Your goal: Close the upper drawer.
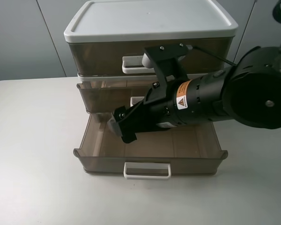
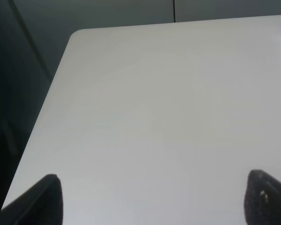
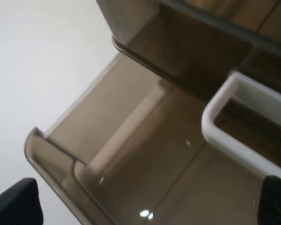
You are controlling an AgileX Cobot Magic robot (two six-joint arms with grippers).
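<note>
A three-drawer cabinet (image 1: pixel 150 21) with a white top stands at the back of the table. Its top drawer (image 1: pixel 98 54) sits flush, with a white handle (image 1: pixel 131 64). The middle drawer (image 1: pixel 103 93) is pulled out a little; its white handle (image 3: pixel 239 117) is partly hidden by my right arm in the exterior view. The bottom drawer (image 1: pixel 150 164) is pulled far out. My right gripper (image 1: pixel 121 125) is open and empty, above the bottom drawer and just in front of the middle drawer; it shows in the right wrist view (image 3: pixel 145 208). My left gripper (image 2: pixel 152 201) is open over bare table.
The white table (image 1: pixel 33 154) lies around the cabinet, and its far left corner (image 2: pixel 79 35) shows in the left wrist view. The bottom drawer's white handle (image 1: pixel 147 169) juts toward the front edge. My right arm (image 1: pixel 234 96) crosses in front of the cabinet from the right.
</note>
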